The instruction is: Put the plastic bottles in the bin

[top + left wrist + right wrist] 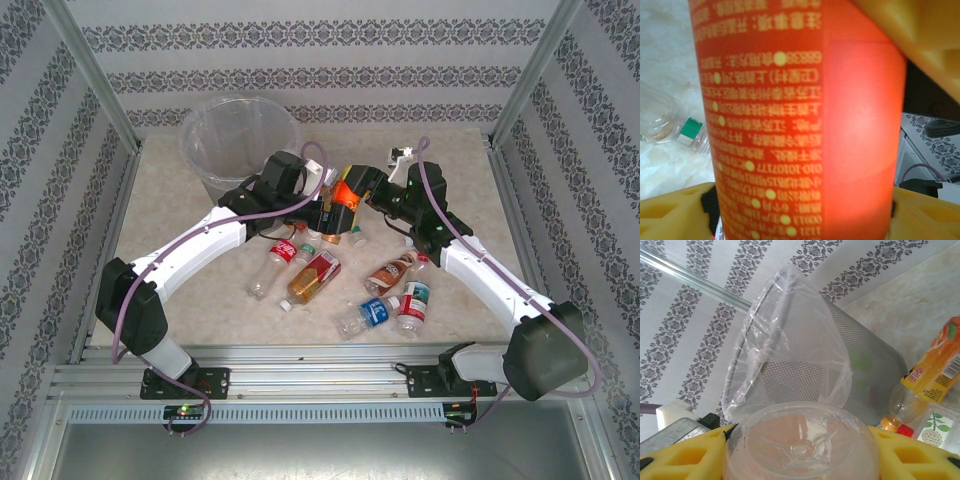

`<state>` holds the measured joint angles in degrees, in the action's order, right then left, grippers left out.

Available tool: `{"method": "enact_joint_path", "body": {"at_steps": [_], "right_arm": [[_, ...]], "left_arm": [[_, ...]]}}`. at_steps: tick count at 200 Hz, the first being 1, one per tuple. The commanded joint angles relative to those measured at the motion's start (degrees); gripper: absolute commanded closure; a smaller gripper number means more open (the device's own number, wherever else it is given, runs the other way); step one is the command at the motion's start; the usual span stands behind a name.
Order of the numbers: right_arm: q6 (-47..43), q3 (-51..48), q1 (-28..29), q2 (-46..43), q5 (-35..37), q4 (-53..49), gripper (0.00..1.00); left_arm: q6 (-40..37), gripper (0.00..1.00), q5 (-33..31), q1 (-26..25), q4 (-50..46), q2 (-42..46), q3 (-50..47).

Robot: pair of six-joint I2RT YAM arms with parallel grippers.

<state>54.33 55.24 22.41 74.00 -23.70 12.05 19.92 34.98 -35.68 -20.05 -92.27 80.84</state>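
Above the table [230,300], orange bottle [345,193] lengthwise toward the bin [215,120].

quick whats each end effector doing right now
left end effector: astride the orange-label bottle, grip cannot be told
right end effector: closed on a clear-based bottle

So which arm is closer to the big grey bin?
Left. The left arm has its wrist right beside the bin, just to the bin's right. The right arm is farther right, beyond the orange bottle between the two arms.
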Motion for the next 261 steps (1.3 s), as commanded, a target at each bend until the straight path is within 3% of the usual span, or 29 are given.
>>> {"method": "enact_joint_path", "body": {"at_steps": [1,46,94,154,179,215,261], "right_arm": [[0.5,1.5,0.6,-1.2,-2.0,2.9,0.46],[0.5,1.6,0.8,-0.9,-2.7,2.6,0.44],[0.7,0.9,-0.6,-3.2,-2.9,1.7,0.24],[-0.2,-0.8,-6.2,-8.7,-11.9,1.2,0.02],[-7.1,1.4,-7.3,-11.1,-16.8,-5.1,0.02],[-18.1,4.9,-7.2,-14.3,-19.0,-13.9,0.02],[-27.8,7.7,-7.1,-19.0,-16.1,-24.9,0.02]], "left_arm": [[0.3,0.25,1.1,-0.7,2.4,0.3,-0.1],[-0.4,0.36,0.8,-0.7,2.7,1.2,-0.5],[-0.4,0.45,1.2,-0.5,3.2,2.0,-0.6],[-1.4,0.47,0.5,0.6,2.2,3.4,-0.2],[-3.2,0.46,0.2,1.0,-0.6,3.5,1.6],[-8.2,0.44,-6.0,1.1,-7.0,4.2,5.8],[-14.3,0.43,-21.6,1.1,-19.0,2.4,17.4]]}}
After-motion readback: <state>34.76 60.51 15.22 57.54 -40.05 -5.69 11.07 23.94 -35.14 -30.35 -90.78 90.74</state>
